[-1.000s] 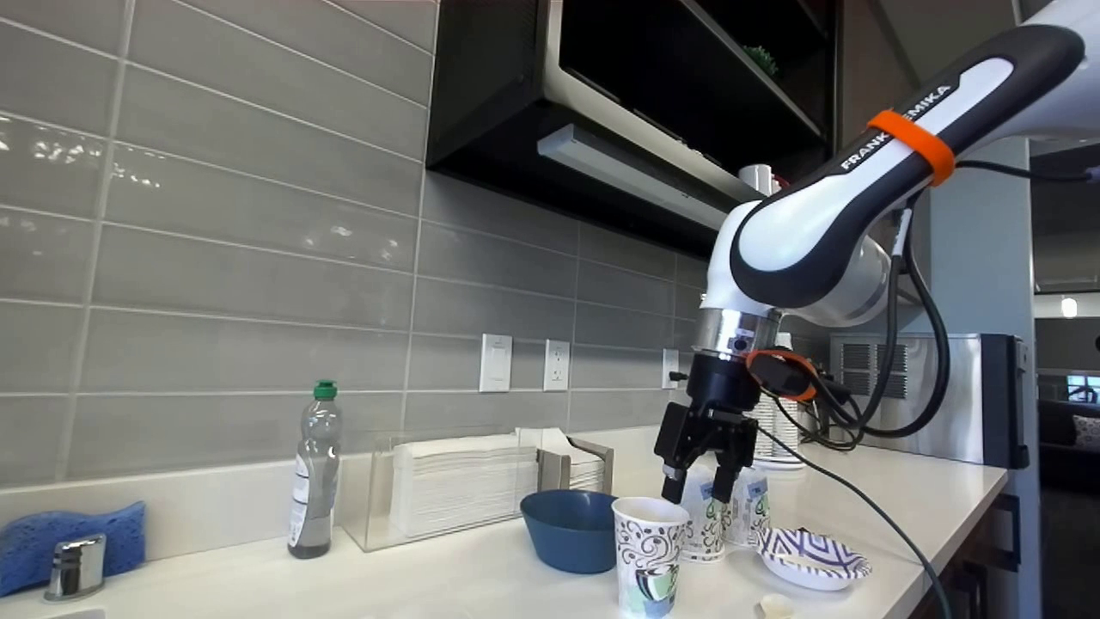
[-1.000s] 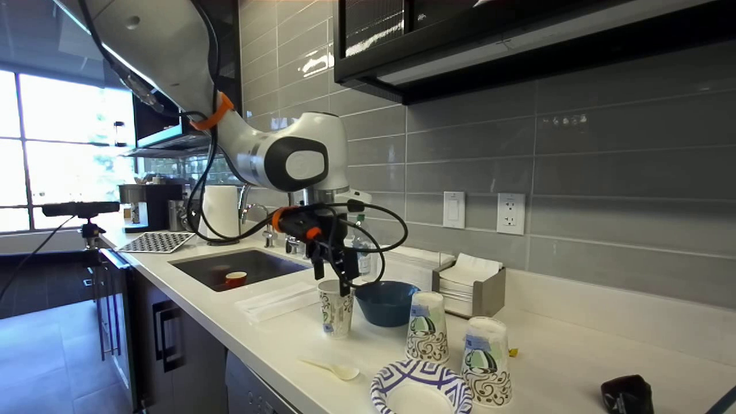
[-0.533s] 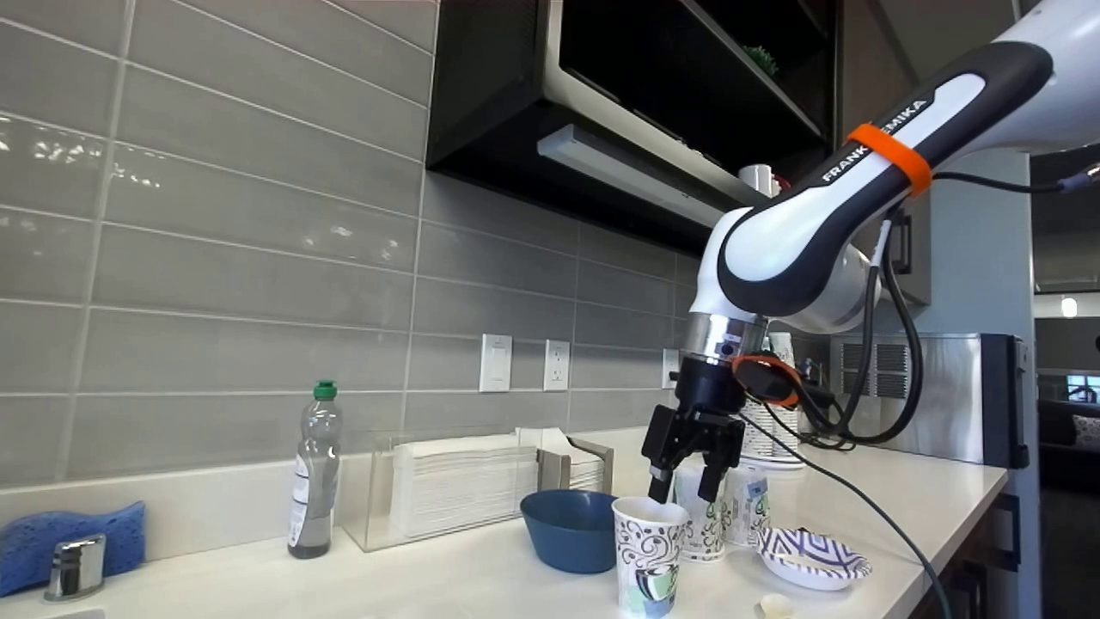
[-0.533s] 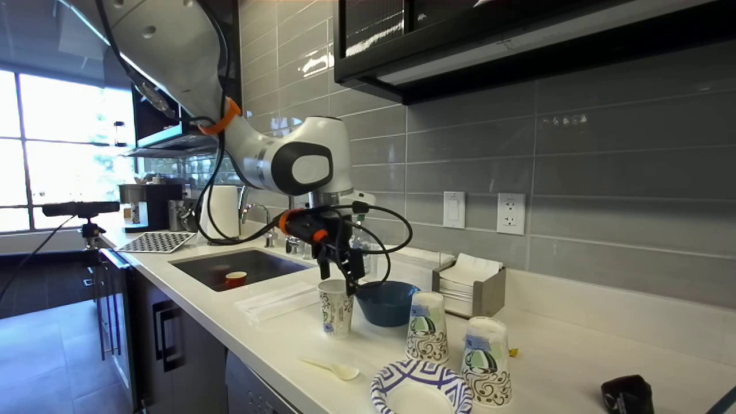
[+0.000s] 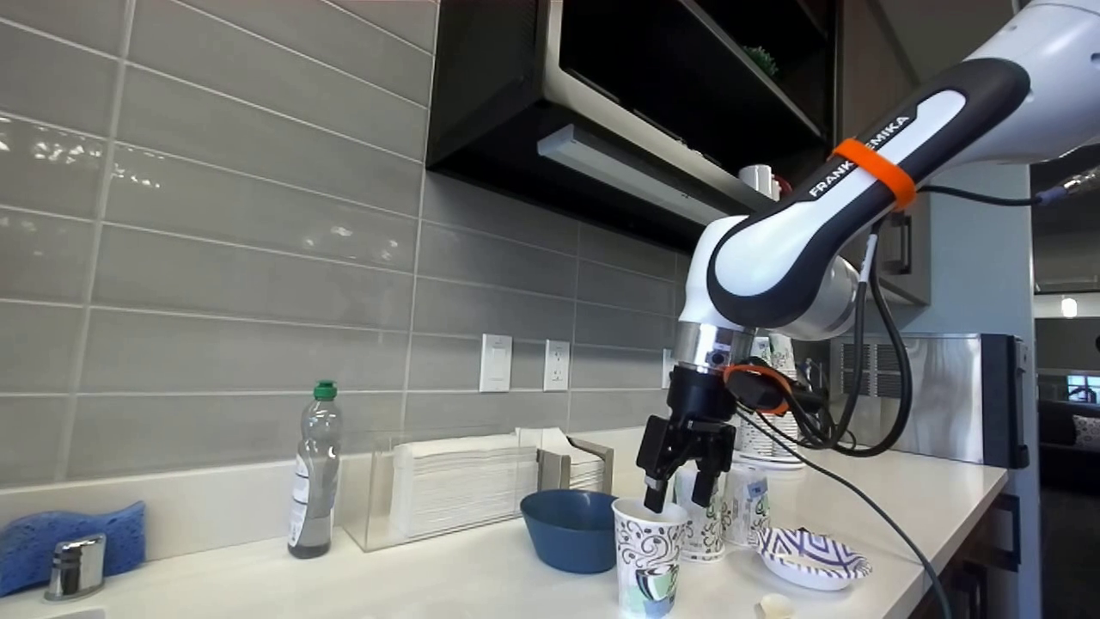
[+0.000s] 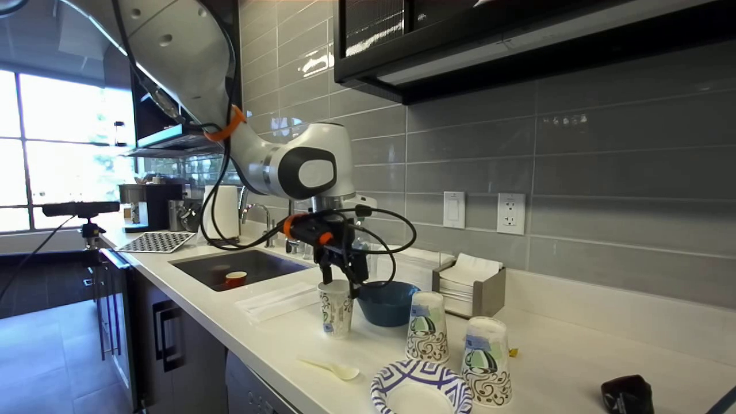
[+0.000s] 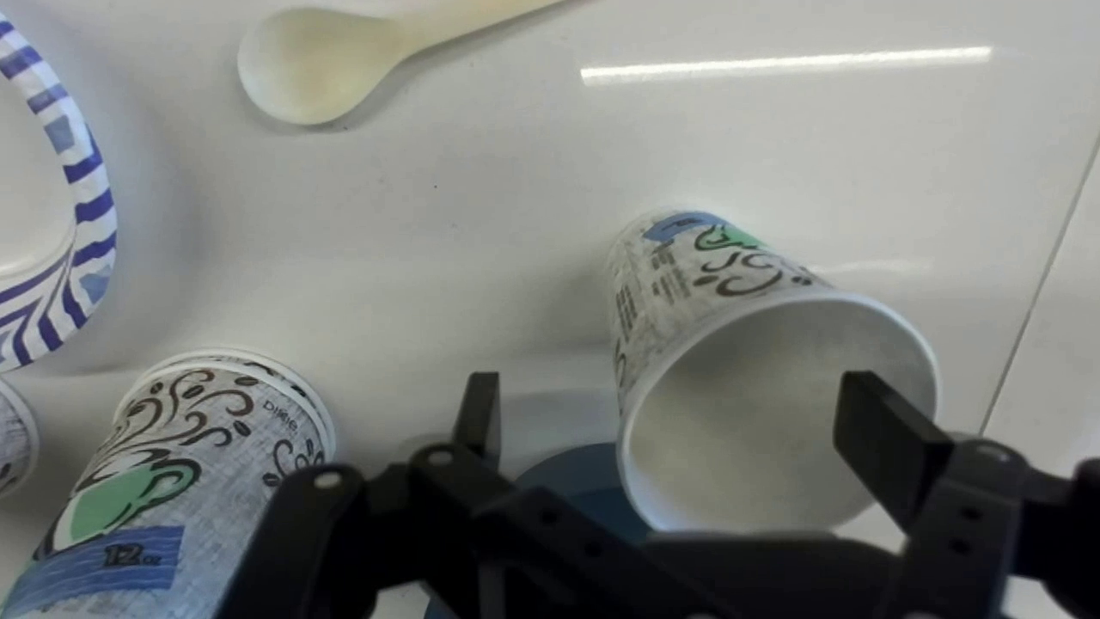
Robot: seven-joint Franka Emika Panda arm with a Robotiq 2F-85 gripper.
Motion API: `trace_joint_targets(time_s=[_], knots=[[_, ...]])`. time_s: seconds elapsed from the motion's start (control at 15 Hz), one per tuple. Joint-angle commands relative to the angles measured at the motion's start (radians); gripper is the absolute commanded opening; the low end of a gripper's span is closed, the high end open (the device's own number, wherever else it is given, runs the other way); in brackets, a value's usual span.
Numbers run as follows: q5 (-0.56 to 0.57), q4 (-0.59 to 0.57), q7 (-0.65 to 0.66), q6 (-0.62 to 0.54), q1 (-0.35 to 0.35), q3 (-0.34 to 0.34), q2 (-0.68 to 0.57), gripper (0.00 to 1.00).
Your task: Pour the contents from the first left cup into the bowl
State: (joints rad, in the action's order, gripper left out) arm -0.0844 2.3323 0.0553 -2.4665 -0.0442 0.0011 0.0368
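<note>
The first left cup (image 5: 649,563), a white paper cup with a printed swirl pattern, stands upright on the counter; it also shows in an exterior view (image 6: 335,313) and the wrist view (image 7: 748,387). Its inside looks pale; I cannot make out contents. The dark blue bowl (image 5: 565,533) sits close beside it, also in an exterior view (image 6: 384,305), and mostly hidden behind my gripper in the wrist view (image 7: 593,481). My gripper (image 5: 680,495) is open and empty, low by the cup's rim. In the wrist view (image 7: 675,408) one finger overlaps the cup's mouth, the other lies outside it.
Two similar cups (image 6: 426,330) (image 6: 487,365) stand upside down near the bowl. A white dish with a blue pattern (image 6: 386,380) and a pale spoon (image 6: 333,368) lie nearby. A napkin holder (image 6: 489,290) is by the wall. A soap bottle (image 5: 314,481) stands further along.
My open gripper has moved down and toward the cup, leftward in an exterior view and slightly rightward in an exterior view from elsewhere. The cup and bowl have not moved.
</note>
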Motion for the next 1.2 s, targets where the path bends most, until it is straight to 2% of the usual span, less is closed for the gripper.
trace_joint_targets(time_s=[0.0, 0.2, 0.27, 0.33, 0.73, 1.0, 1.13], knots=[[0.042, -0.036, 0.011, -0.003, 0.008, 0.011, -0.033, 1.0], [0.05, -0.045, 0.006, -0.003, 0.007, 0.011, -0.041, 0.98], [0.051, -0.048, 0.005, -0.003, 0.007, 0.011, -0.044, 0.89], [0.053, -0.051, 0.004, -0.002, 0.007, 0.01, -0.046, 0.73], [0.053, -0.063, 0.003, -0.002, 0.008, 0.01, -0.055, 0.31], [0.053, -0.063, 0.003, -0.003, 0.008, 0.009, -0.056, 0.04], [0.053, -0.064, 0.003, -0.002, 0.008, 0.009, -0.056, 0.0]])
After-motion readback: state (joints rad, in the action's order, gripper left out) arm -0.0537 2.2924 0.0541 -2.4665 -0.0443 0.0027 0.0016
